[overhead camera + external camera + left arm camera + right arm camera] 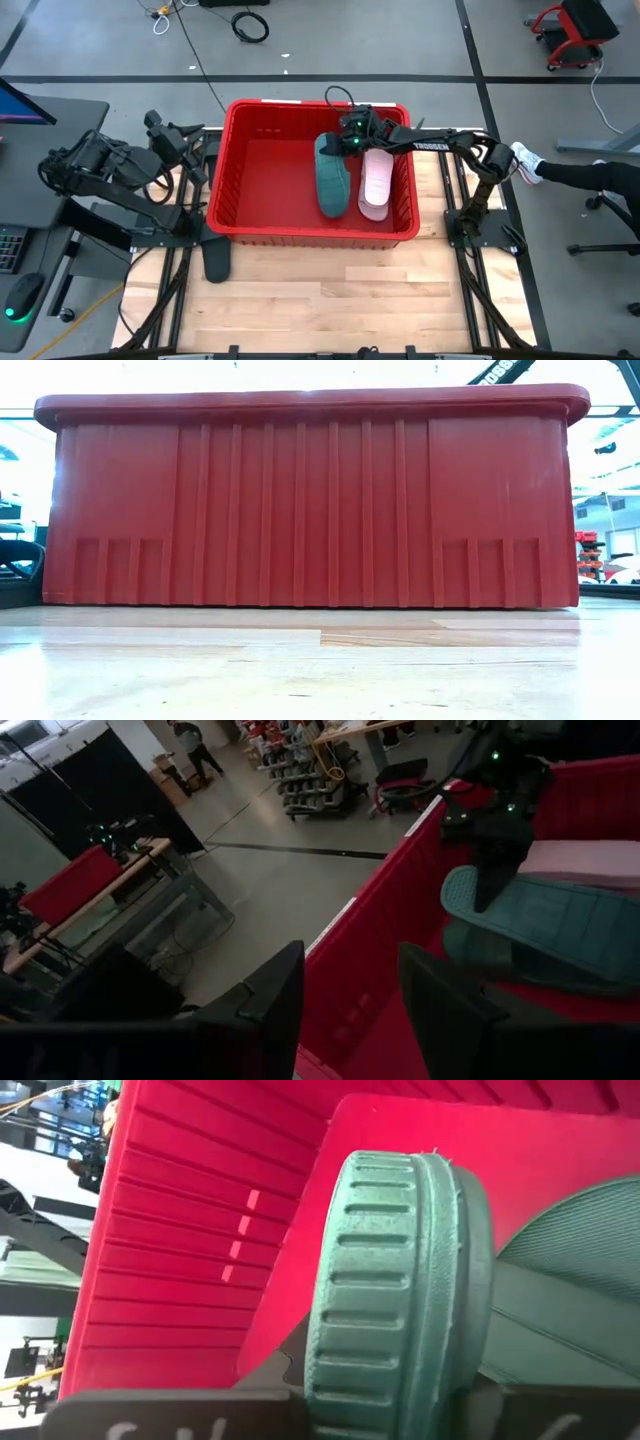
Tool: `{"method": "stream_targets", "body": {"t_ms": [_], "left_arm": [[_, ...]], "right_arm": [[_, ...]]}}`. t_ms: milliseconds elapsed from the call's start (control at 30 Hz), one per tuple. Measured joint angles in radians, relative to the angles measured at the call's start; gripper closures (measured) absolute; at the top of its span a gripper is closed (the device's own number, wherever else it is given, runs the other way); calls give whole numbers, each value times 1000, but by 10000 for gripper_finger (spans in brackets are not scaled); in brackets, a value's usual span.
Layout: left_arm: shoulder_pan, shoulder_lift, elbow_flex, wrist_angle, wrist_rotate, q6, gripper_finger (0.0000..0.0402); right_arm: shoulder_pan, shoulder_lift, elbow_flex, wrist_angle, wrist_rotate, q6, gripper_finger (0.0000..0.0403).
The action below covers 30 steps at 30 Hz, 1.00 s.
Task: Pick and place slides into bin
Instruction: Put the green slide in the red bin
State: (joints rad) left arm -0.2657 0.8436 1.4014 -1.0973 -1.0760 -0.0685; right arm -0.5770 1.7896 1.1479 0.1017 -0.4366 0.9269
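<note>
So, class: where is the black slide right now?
High view: the black slide lies on the table outside the red bin's front-left corner, nearer the left arm.

Right gripper (345, 140) fingers pinched closed; left gripper (345, 995) fingers parted, arm folded back.

bin (240, 170): you see the red crate in the middle of the table (300, 300).
slides: teal slide (331, 180) and pink slide (376, 185) lie inside, side by side; black slide (216, 258) lies outside, near the bin's corner.
right gripper (340, 142): over the teal slide's end, inside the bin.
left gripper (200, 150): just beside the bin's left wall.
</note>
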Motion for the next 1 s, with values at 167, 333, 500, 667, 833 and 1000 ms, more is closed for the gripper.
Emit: {"method": "stream_targets", "body": {"t_ms": [167, 333, 500, 667, 833, 1000], "left_arm": [[0, 0, 0, 1, 16, -33, 237], [0, 0, 0, 1, 55, -101, 237], [0, 0, 0, 0, 89, -143, 237], [0, 0, 0, 0, 88, -148, 237], [0, 7, 0, 1, 86, -148, 237], [0, 14, -1, 0, 85, -148, 237]], "right_arm": [[0, 28, -1, 48, -57, 38, 342], [10, 89, -1, 73, -60, 65, 342], [1, 94, -1, 74, -64, 33, 342], [-22, 97, 1, 10, -44, 37, 337], [-23, 97, 1, -34, -21, 13, 297], [-23, 97, 2, -36, 16, 4, 255]]}}
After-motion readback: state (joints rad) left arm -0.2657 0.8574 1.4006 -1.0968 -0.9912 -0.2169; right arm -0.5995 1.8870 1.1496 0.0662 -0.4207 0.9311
